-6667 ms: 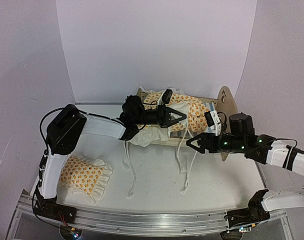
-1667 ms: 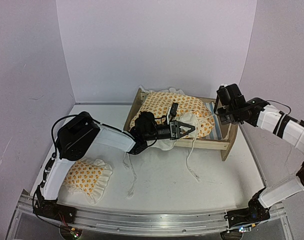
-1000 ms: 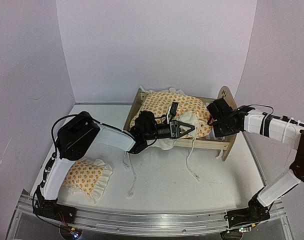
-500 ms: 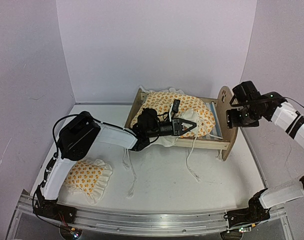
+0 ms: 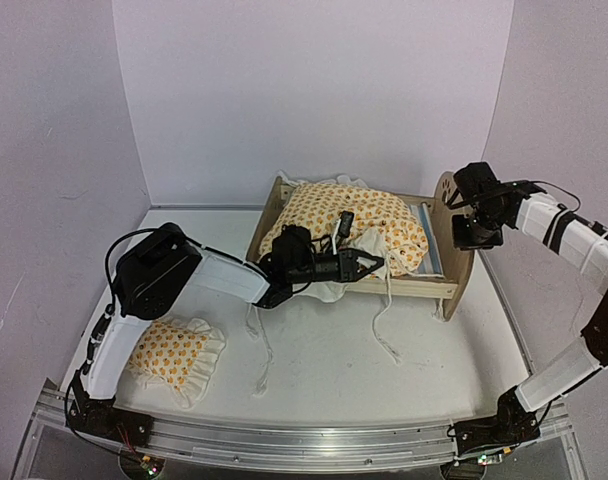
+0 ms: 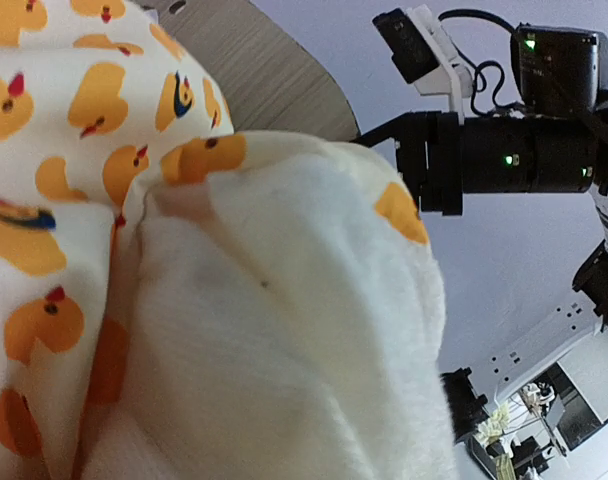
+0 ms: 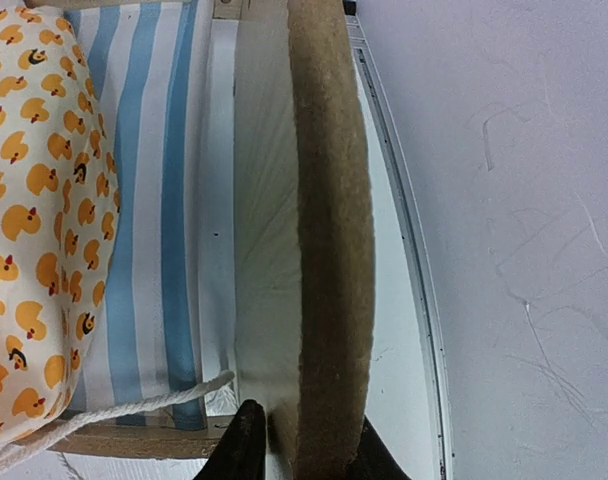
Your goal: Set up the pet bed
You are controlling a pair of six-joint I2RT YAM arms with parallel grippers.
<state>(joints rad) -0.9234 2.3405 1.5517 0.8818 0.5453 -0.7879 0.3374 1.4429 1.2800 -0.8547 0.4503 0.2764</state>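
From above: the pet bed (image 5: 414,288) sits at the far middle of the table (image 5: 314,375), rounded headboard (image 5: 447,205) at its right end. The duck-print blanket (image 5: 334,210) covers most of it, hiding nearly all the mattress. The left gripper (image 5: 372,264) is buried in the blanket's white underside at the near rail. Its jaws are too dark and too small here to tell if they pinch the cloth. The right gripper (image 5: 460,238) sits against the headboard's top edge. White cords (image 5: 379,320) trail off the bed onto the table. The pillow (image 5: 169,352) lies near left, well apart from the bed.

Half a second back the right gripper was lifted clear to the right of the headboard, and now it's down on it. The left gripper has dropped slightly nearer. The pillow hasn't budged.

Left wrist view: blanket, white fleece and orange ducks filling the left and middle of the picture. Its own fingers are completely hidden, so its grip can't be told. A sliver of wood shows at the top, the right arm beyond.

Right wrist view: clear at last. The two fingertips (image 7: 246,445) stand on either face of the headboard, clamping it edge-on. The striped mattress (image 7: 134,200) shows just left of the board, the blanket's edge further left. One cord crosses the near rail.
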